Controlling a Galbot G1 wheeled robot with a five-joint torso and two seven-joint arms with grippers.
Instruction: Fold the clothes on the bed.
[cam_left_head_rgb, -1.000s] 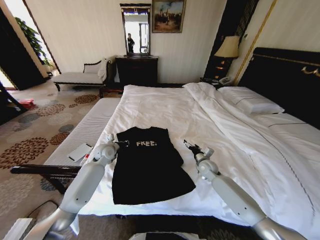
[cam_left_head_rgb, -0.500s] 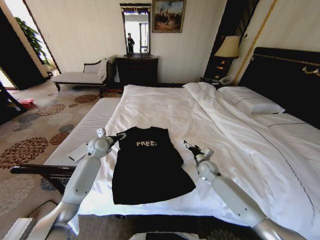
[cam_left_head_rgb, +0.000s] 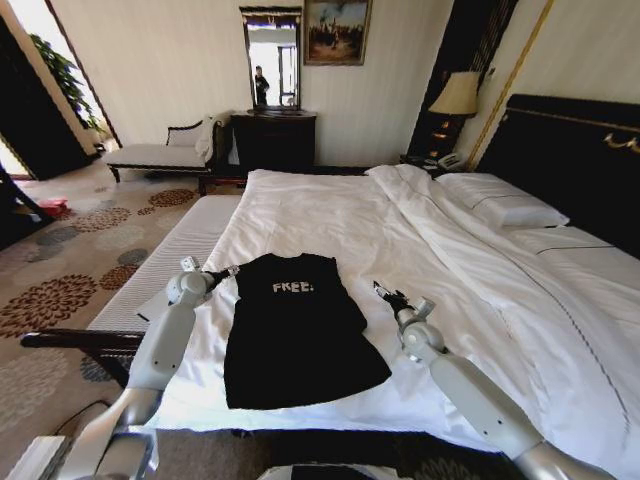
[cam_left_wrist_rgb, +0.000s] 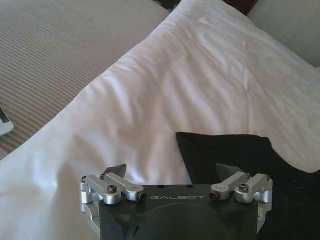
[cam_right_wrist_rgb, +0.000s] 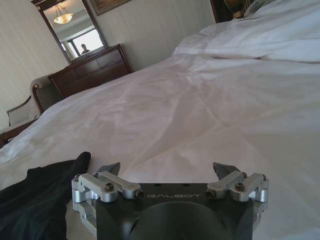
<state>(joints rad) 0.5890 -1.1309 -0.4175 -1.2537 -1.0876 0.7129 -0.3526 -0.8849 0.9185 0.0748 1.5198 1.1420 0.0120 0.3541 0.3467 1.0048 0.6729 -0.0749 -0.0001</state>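
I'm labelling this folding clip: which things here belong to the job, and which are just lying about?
Job:
- black T-shirt, flat on the bed
- left gripper, open, beside its shoulder
- right gripper, open, off its other side

Lying about:
- pillows
- chaise bench
- dresser
- lamp

**How the three cameras are set**

The room is seen from high up in the head view, looking forward and down over the bed (cam_left_head_rgb: 330, 215). The black T-shirt (cam_left_head_rgb: 297, 330) is seen whole, from some way off. The left wrist view is set low and close behind the left gripper (cam_left_wrist_rgb: 172, 175), by a T-shirt (cam_left_wrist_rgb: 235, 155) corner. The right wrist view is aimed low across the sheet from behind the right gripper (cam_right_wrist_rgb: 166, 172). The T-shirt (cam_right_wrist_rgb: 37, 200) is shared by all three.
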